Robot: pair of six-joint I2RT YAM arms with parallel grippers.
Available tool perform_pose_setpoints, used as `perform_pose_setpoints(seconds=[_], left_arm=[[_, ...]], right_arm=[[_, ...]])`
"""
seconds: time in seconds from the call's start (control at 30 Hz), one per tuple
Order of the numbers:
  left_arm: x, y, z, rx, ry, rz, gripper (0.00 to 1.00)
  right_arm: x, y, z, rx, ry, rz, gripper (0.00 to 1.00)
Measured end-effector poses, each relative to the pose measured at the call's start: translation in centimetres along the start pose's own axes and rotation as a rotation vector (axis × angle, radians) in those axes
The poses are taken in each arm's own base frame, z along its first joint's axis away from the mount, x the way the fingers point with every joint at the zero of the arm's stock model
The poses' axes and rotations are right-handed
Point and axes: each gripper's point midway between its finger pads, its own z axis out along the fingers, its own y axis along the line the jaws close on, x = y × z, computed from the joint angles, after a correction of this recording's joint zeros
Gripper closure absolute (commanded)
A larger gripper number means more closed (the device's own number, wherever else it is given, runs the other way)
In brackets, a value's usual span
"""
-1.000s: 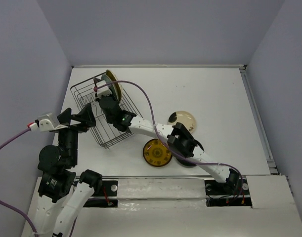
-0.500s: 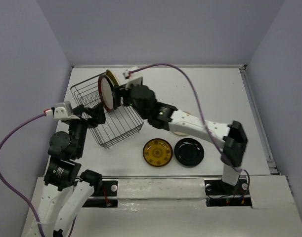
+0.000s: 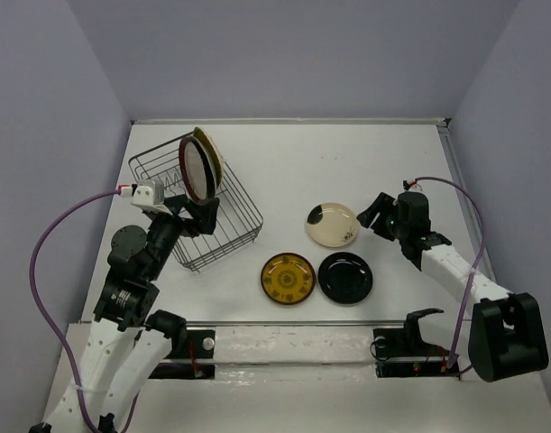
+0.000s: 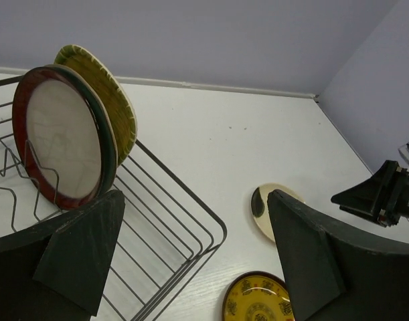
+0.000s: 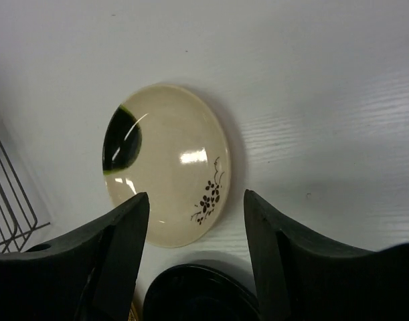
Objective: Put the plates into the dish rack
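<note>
The dish rack (image 3: 223, 230) of dark wire stands at the left. In it the red-rimmed cream plate (image 3: 195, 171) and the yellow ribbed plate (image 3: 212, 152) stand on edge, side by side. On the table lie the cream plate with dark patches (image 3: 332, 224), the yellow patterned plate (image 3: 287, 278) and the black plate (image 3: 345, 277). My left gripper (image 3: 195, 212) hangs open over the rack's near right part, holding nothing. My right gripper (image 3: 380, 215) is open just right of the cream plate (image 5: 167, 164), its fingers above the table by that plate's right rim.
In the left wrist view the rack's corner wire (image 4: 211, 224) lies between my open fingers, with the patterned plate (image 4: 258, 304) below and the right gripper (image 4: 378, 194) at the far right. Walls close the table at the back and along both sides.
The right arm left the red-rimmed plate standing in the rack, pulled back and swung right to the cream plate. The left arm shifted a little to the right.
</note>
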Motion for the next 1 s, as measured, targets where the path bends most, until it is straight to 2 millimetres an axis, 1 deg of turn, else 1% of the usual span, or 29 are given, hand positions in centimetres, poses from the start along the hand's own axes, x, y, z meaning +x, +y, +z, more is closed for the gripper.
perform_pose_setpoints(seconds=[0.07, 0.13, 0.23, 0.27, 0.33, 0.37, 0.43, 0.47, 0.5, 0.57, 0.6, 0.63, 0.7, 0.83, 0.9, 1.0], left_arm=[[0.0, -0.1, 0.0, 0.007, 0.002, 0.0, 0.01], [0.0, -0.2, 0.0, 0.012, 0.002, 0.0, 0.01], [0.0, -0.2, 0.0, 0.013, -0.001, 0.0, 0.01], [-0.1, -0.3, 0.0, 0.014, -0.003, 0.0, 0.01], [-0.1, -0.3, 0.0, 0.014, -0.003, 0.0, 0.01], [-0.1, -0.3, 0.0, 0.015, -0.004, 0.0, 0.01], [-0.1, -0.3, 0.0, 0.016, -0.005, 0.0, 0.01], [-0.2, -0.3, 0.0, 0.017, -0.005, 0.0, 0.01], [-0.2, -0.4, 0.0, 0.018, -0.006, 0.0, 0.01], [-0.2, -0.4, 0.0, 0.02, -0.008, 0.0, 0.01], [-0.3, -0.4, 0.0, 0.021, -0.009, 0.0, 0.01], [-0.3, -0.4, 0.0, 0.021, -0.009, 0.0, 0.01], [-0.3, -0.4, 0.0, 0.021, -0.01, 0.0, 0.01], [-0.4, -0.4, -0.1, 0.022, -0.014, 0.0, 0.01], [-0.5, -0.4, -0.1, 0.022, -0.018, 0.001, 0.01], [-0.9, -0.1, -0.3, 0.008, -0.035, 0.001, 0.01]], right_arm=[[0.9, -1.3, 0.5, 0.009, 0.056, 0.046, 0.36], [1.5, -2.0, 1.2, 0.018, 0.09, 0.07, 0.38], [3.1, -2.3, 2.3, 0.007, 0.157, 0.09, 0.44], [3.5, -2.3, 2.6, 0.004, 0.171, 0.096, 0.47], [4.5, -2.6, 3.3, 0.003, 0.207, 0.109, 0.51], [5.2, -2.9, 3.8, 0.01, 0.231, 0.122, 0.56], [5.9, -3.2, 4.4, 0.014, 0.256, 0.142, 0.59], [6.1, -3.3, 4.6, 0.013, 0.262, 0.153, 0.59], [6.0, -3.2, 5.0, 0.003, 0.26, 0.158, 0.68], [5.8, -2.9, 5.5, -0.017, 0.257, 0.168, 0.77], [5.9, -2.9, 5.8, -0.021, 0.261, 0.175, 0.88], [5.9, -2.9, 6.0, -0.024, 0.263, 0.186, 0.93], [6.0, -2.9, 6.4, -0.029, 0.264, 0.204, 0.93], [4.9, -2.7, 6.2, -0.032, 0.226, 0.204, 0.93], [2.8, -1.8, 5.2, -0.046, 0.153, 0.183, 0.93], [-1.4, 0.1, 3.0, -0.072, -0.001, 0.139, 0.93]])
